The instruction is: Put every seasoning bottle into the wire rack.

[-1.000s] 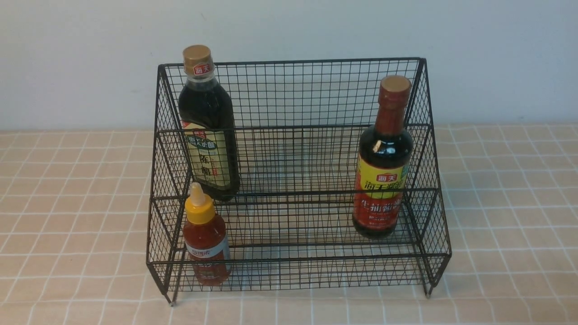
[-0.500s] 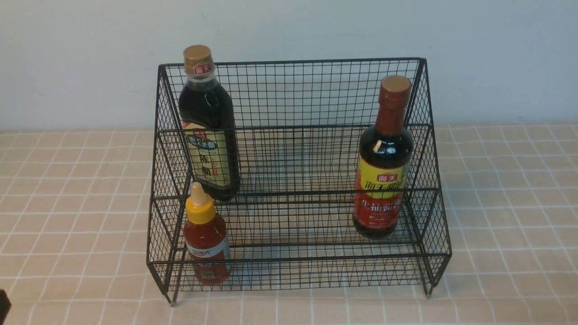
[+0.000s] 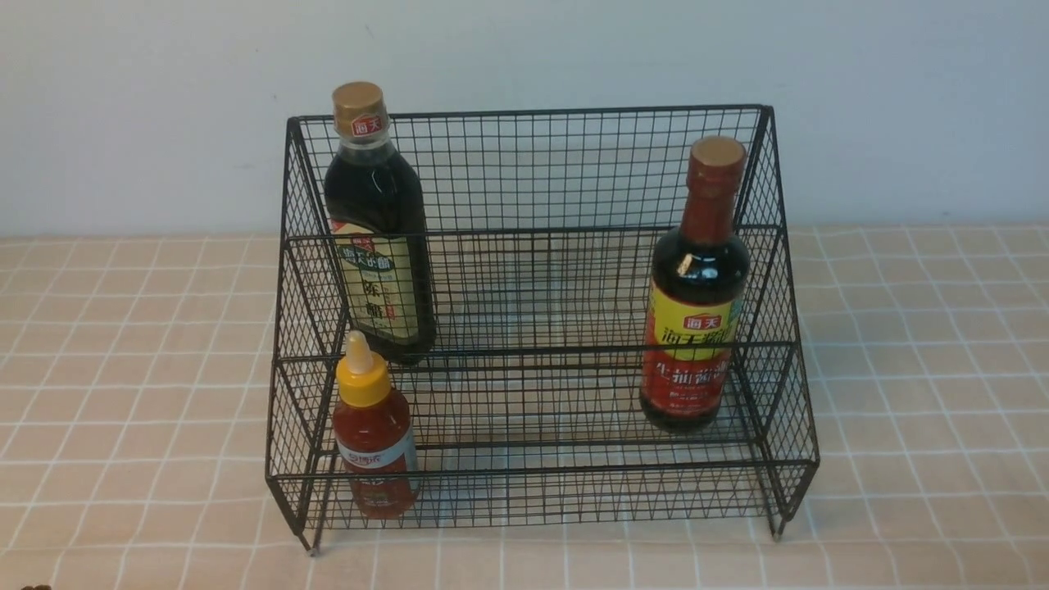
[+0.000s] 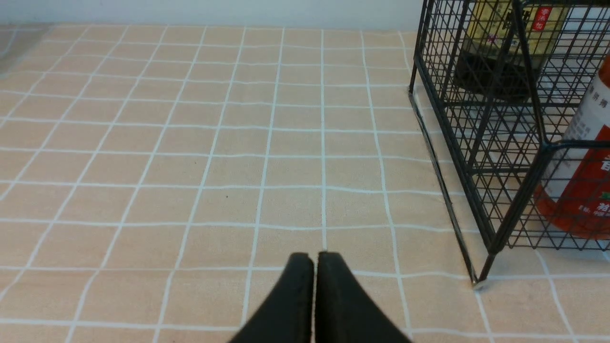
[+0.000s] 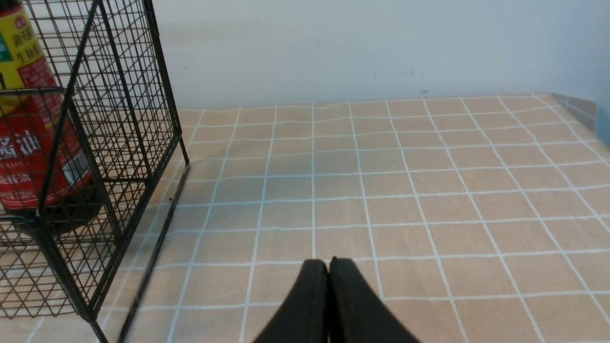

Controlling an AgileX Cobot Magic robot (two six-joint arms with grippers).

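Inside the wire rack (image 3: 541, 328) stand the gold-capped bottle (image 3: 377, 238), red-necked bottle (image 3: 697, 303) and small sauce bottle (image 3: 373, 438), so with left gripper (image 4: 314, 259) and right gripper (image 5: 329, 264) pinched closed and empty, only a stray arm nudging the rack could topple them.

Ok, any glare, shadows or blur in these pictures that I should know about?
Front view: sharp, evenly lit, a small glare spot on the red-necked bottle. Left wrist view: the left gripper is slightly soft. Right wrist view: a faint shadow beside the wire rack.
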